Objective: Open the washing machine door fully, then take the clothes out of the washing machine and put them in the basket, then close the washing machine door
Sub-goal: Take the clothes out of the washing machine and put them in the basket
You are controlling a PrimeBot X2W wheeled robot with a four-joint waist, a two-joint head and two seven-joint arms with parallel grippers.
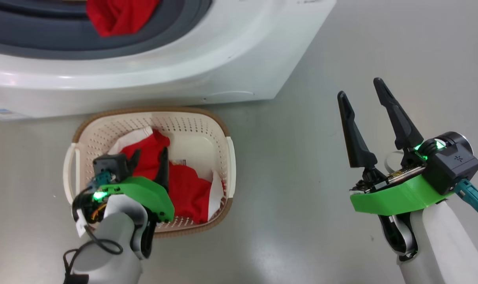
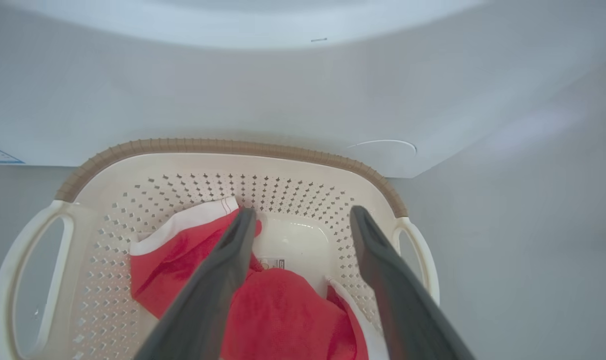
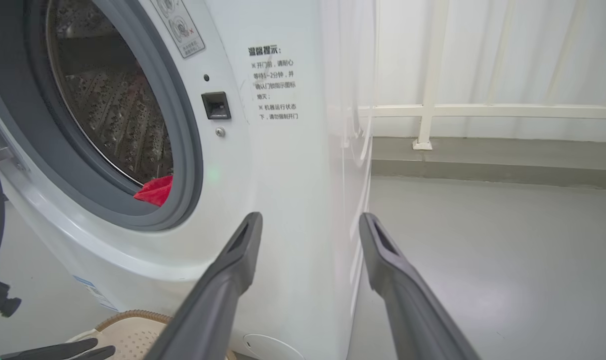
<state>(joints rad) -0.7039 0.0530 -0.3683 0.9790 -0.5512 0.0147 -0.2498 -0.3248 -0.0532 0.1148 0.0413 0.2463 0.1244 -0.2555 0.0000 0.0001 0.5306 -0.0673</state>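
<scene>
The clothes [image 1: 183, 189] lie in two places. At the left, red fabric with white trim is heaped inside the basket [image 1: 191, 116]. The basket stands on the floor [image 1: 294, 177], its far rim just beside the foot of the washing machine [image 1: 223, 59]. My left claw [image 1: 151, 151] hangs over that heap, fingers spread wide and pointing down into the basket, with nothing between them. One finger lies over the fabric, though I cannot tell whether it touches. The other is over the bare basket bottom.

Past the basket's far rim and a little to the left, one more red bundle [image 1: 118, 15] sits bunched in the mouth of the drum, on the lower lip of the grey seal [image 1: 45, 43]. It has no clear long axis; a corner droops outward over the seal. I judge the coming move turns on this: the bundle lies up and forward of my left claw, almost straight above the basket, so my left arm is much the nearer. The claw must first rise clear of the basket's rim, then pass the machine's rounded front and go in above the seal's lip.

Further right the machine's front corner ends and open grey floor begins. My right claw [image 1: 359, 87] hovers there, well apart from basket and machine, fingers wide apart and empty, with free room on every side.
</scene>
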